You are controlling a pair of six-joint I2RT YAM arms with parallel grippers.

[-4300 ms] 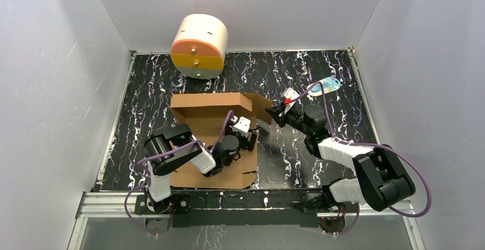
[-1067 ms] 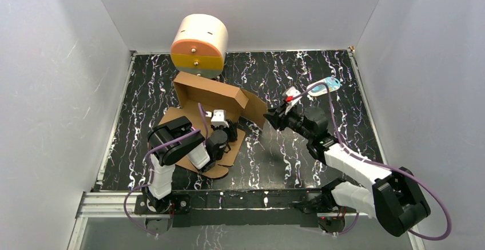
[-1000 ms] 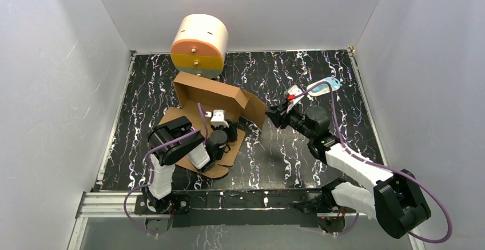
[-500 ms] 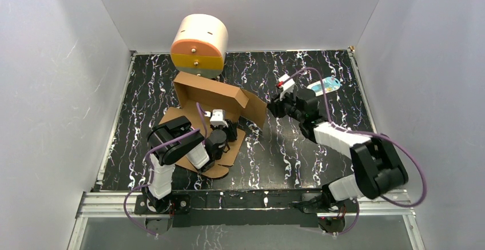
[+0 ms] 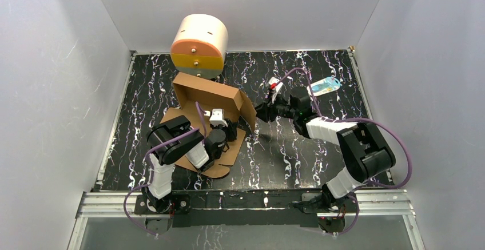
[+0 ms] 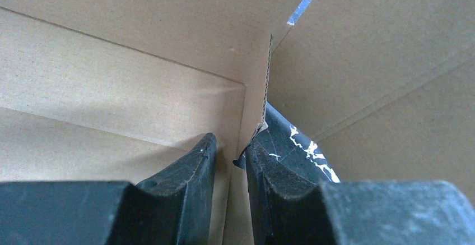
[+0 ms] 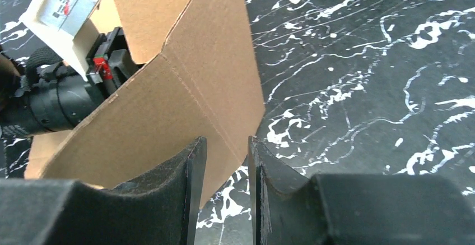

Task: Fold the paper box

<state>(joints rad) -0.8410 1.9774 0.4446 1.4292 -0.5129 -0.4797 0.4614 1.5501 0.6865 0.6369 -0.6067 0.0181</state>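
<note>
- My left gripper (image 6: 231,144) is clenched on a wall's raw corrugated edge inside the paper box (image 5: 209,92).
- That brown cardboard box sits centre-left on the marbled black table (image 5: 289,159), walls raised.
- My right gripper (image 7: 226,141) pushes on its flap's outer face.

1 paper box (image 5: 209,95). 1 round cream drum (image 5: 200,32) with 3 drawers: 1 orange drawer (image 5: 196,48), 1 yellow drawer (image 5: 197,62), 1 grey-green drawer. 1 small blue-and-white item (image 5: 326,84). 2 grippers: left gripper (image 6: 238,158), right gripper (image 7: 225,147). 1 black marbled table (image 5: 320,141).
</note>
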